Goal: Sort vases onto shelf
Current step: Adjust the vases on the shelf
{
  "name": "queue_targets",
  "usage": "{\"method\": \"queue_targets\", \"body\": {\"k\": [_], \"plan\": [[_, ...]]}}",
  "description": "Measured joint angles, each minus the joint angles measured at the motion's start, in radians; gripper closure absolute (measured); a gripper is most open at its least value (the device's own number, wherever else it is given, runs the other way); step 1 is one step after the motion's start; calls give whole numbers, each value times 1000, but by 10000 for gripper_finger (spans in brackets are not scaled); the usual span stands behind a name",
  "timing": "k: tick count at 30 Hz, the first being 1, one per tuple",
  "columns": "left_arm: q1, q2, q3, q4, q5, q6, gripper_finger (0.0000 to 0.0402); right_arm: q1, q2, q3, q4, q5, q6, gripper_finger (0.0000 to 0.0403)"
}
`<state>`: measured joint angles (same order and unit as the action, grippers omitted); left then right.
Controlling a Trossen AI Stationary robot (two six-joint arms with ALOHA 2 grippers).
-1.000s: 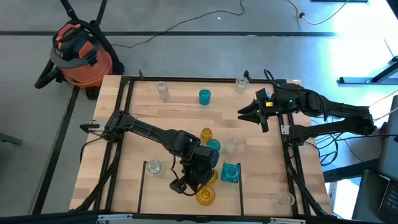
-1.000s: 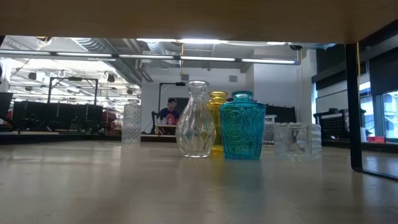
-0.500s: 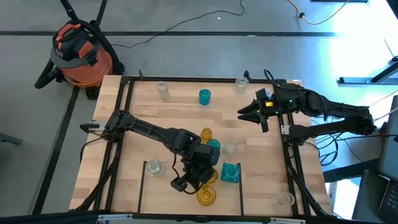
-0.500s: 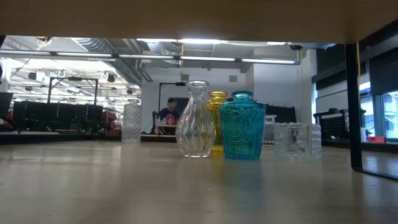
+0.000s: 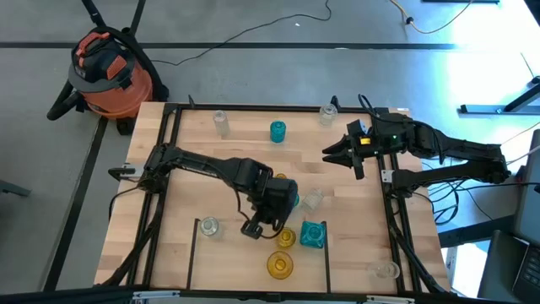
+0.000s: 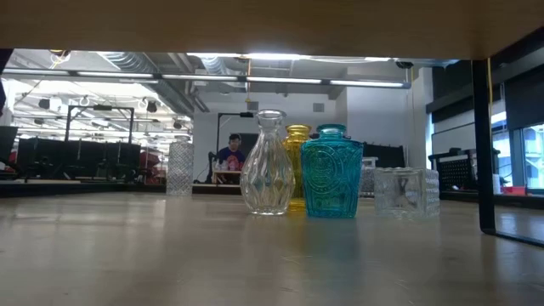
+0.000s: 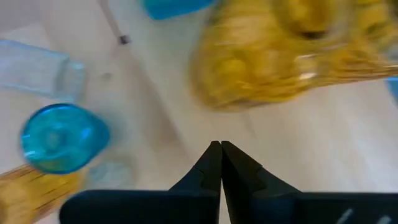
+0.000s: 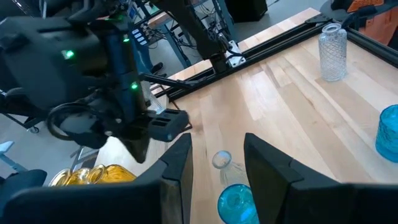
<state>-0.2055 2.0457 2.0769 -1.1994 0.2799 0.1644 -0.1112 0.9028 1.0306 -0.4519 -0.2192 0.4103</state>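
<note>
1. You have the vases spread over the table, only some of them on the shelf [image 5: 253,160], the pale-wood panel marked off by thin dark lines. In the high view an amber vase [image 5: 279,265] lies near the front edge, with a second amber one [image 5: 286,238] just behind it and a square teal vase [image 5: 313,234] beside that.
2. A round teal vase [image 5: 278,131] stands toward the back, between a clear vase [image 5: 221,122] and another clear one [image 5: 328,113] at the back rail. More clear glass sits at the front left [image 5: 209,226], front right [image 5: 386,270] and mid-panel [image 5: 314,199].
3. From the low view you see a clear fluted vase [image 6: 267,166], an amber one [image 6: 297,136] behind it, a teal jar [image 6: 331,174] and a clear square block [image 6: 406,192], all upright.
4. Your left end effector [image 5: 253,229] hangs above the middle of the table, just beside the second amber vase; its fingers [image 7: 211,163] are pressed together with nothing between them.
5. Your right end effector [image 5: 332,153] waits over the right rear of the table, jaws part open and holding nothing.
6. Off the table, an orange vacuum [image 5: 108,72] stands on the floor.
</note>
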Motion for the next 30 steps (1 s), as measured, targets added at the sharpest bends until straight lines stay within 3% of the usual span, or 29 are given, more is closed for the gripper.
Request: {"method": "queue_targets", "body": {"k": [6,13,20,30], "plan": [[49,0,0,58,-7,71,401,0,0,0,0,-10,2,292],[78,0,0,123,99,137,401,0,0,0,-1,-10,7,292],[82,0,0,213,142,210,401,0,0,0,-2,-10,8,292],[84,-31,1,250,220,175,401,0,0,0,-30,-10,8,292]]}}
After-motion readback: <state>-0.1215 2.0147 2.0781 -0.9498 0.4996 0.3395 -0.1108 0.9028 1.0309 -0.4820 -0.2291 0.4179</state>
